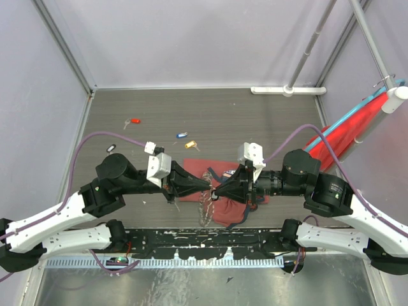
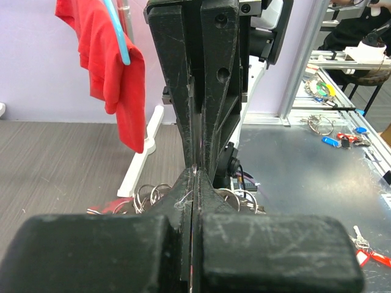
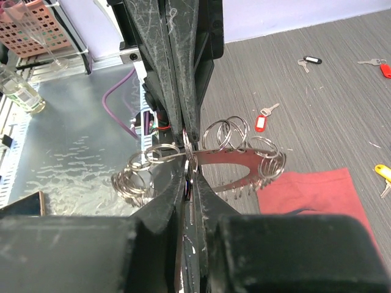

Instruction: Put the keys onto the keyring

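Closest to you, both grippers meet tip to tip above the dark-red bag (image 1: 231,209). Your right gripper (image 3: 189,168) has its jaws pressed together on the keyring (image 3: 229,160), which hangs over the bag's left part with its small loops fanning out either side. Your left gripper (image 2: 193,178) has its jaws closed flat too; you cannot tell whether they pinch the ring. The two arms cover only part of the bag from above. Just beyond the bag lies the yellow key (image 1: 190,145), then the blue key (image 1: 182,135). Well left of the bag sits the black key (image 1: 111,148), and farthest the red key (image 1: 134,121). A red cloth (image 1: 344,132) hangs far right of the bag.
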You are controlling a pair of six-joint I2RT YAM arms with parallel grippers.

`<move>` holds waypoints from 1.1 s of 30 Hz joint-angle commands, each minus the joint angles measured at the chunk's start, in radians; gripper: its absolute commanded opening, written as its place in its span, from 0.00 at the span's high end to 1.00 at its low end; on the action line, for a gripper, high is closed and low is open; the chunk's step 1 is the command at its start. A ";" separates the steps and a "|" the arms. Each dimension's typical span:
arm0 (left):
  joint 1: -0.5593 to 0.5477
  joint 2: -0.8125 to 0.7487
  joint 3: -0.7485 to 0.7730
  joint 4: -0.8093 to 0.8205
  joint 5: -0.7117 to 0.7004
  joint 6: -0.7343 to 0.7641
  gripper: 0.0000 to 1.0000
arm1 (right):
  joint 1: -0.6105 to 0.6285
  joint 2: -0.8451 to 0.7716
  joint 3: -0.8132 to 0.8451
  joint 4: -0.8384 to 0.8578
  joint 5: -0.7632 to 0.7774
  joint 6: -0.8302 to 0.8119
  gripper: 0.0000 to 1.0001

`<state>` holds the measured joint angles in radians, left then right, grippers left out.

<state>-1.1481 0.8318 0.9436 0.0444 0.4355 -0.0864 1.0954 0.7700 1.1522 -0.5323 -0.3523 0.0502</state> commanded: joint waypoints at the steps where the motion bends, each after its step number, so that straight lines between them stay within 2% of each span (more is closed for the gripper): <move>1: -0.002 0.003 0.033 0.034 0.011 -0.001 1.00 | -0.003 -0.006 0.047 0.041 0.013 -0.013 0.86; 20: -0.002 0.016 0.037 0.011 -0.018 -0.002 1.00 | -0.003 -0.034 0.048 0.053 0.050 -0.019 0.93; 21: -0.003 0.014 0.037 0.006 -0.029 -0.002 1.00 | -0.004 -0.036 0.045 0.048 0.055 -0.020 0.91; 25: -0.002 0.011 0.035 0.000 -0.053 -0.004 1.00 | -0.003 -0.046 0.035 0.027 0.074 -0.018 0.71; 30: -0.002 0.010 0.039 -0.021 -0.092 -0.003 1.00 | -0.004 -0.057 0.032 0.011 0.091 -0.019 0.62; 33: -0.002 0.012 0.047 -0.073 -0.172 -0.001 1.00 | -0.003 -0.066 0.032 0.003 0.132 -0.016 0.60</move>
<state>-1.1481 0.8482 0.9443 -0.0059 0.3588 -0.0868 1.0954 0.7219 1.1595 -0.5495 -0.2802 0.0353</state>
